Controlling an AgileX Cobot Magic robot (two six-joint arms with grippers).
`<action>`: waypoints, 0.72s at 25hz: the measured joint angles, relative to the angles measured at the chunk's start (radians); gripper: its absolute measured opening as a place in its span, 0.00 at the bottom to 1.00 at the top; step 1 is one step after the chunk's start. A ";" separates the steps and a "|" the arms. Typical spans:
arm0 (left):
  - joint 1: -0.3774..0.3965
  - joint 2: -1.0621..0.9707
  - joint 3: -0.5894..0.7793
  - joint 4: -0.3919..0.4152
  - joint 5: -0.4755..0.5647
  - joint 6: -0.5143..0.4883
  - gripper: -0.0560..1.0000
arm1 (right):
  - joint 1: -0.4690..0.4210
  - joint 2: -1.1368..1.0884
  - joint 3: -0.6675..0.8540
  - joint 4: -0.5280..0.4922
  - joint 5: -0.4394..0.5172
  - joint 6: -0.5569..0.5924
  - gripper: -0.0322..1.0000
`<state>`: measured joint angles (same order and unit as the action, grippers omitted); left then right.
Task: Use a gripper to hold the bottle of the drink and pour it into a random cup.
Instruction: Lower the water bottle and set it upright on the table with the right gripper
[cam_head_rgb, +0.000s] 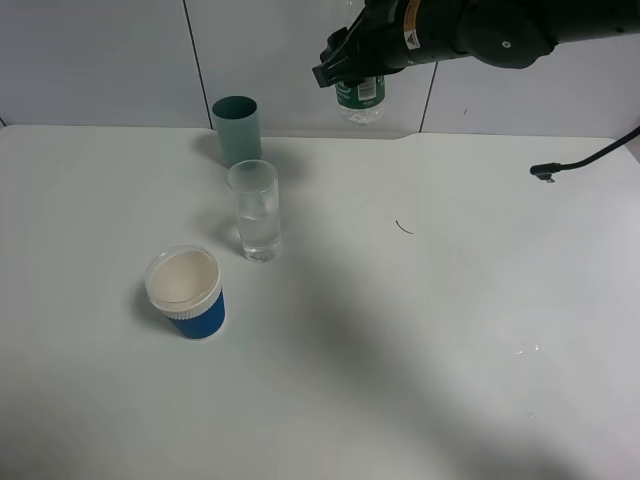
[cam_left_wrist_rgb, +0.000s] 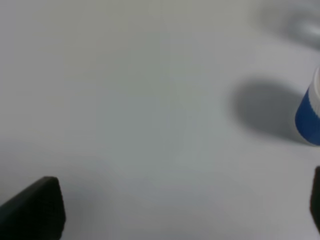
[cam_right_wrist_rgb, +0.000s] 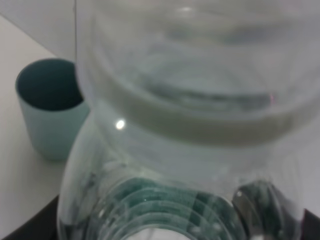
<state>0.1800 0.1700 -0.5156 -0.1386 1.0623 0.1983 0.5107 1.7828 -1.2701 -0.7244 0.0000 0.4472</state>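
From the high camera I see my right gripper (cam_head_rgb: 350, 72) up at the back of the white table (cam_head_rgb: 420, 330), clamped tight on the bottle of the drink (cam_head_rgb: 361, 98). The bottle's dark green label and clear lower end hang below the claw, in the air and in front of the wall. In the right wrist view the bottle (cam_right_wrist_rgb: 185, 125) fills nearly the whole frame, with the teal cup (cam_right_wrist_rgb: 50, 107) beside and beyond it. On the table the teal cup (cam_head_rgb: 237, 128) stands at the back. The clear glass cup (cam_head_rgb: 255, 210) is just in front of the teal one, and the blue ribbed cup (cam_head_rgb: 187, 293) with the wide white rim stands nearer me and further left. All three are upright and apart from each other (the bottle is off to the right of the teal cup, well clear of the glass). A black cable (cam_head_rgb: 585, 160) lies at the right edge. My left gripper (cam_left_wrist_rgb: 182, 205) hangs high over bare table with its fingers (cam_left_wrist_rgb: 35, 210) spread wide and nothing between them, and the blue cup (cam_left_wrist_rgb: 310, 115) is at the edge of its view.
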 joint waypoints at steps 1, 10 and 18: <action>0.000 0.000 0.000 0.000 0.000 0.000 0.99 | -0.004 0.000 0.000 0.044 0.000 -0.038 0.57; 0.000 0.000 0.000 0.000 0.000 0.000 0.99 | -0.011 0.010 0.000 0.444 -0.054 -0.421 0.57; 0.000 0.000 0.000 0.000 0.000 0.000 0.99 | -0.012 0.051 0.000 0.620 -0.075 -0.554 0.57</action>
<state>0.1800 0.1700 -0.5156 -0.1386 1.0623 0.1983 0.4990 1.8335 -1.2701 -0.1042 -0.0753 -0.1066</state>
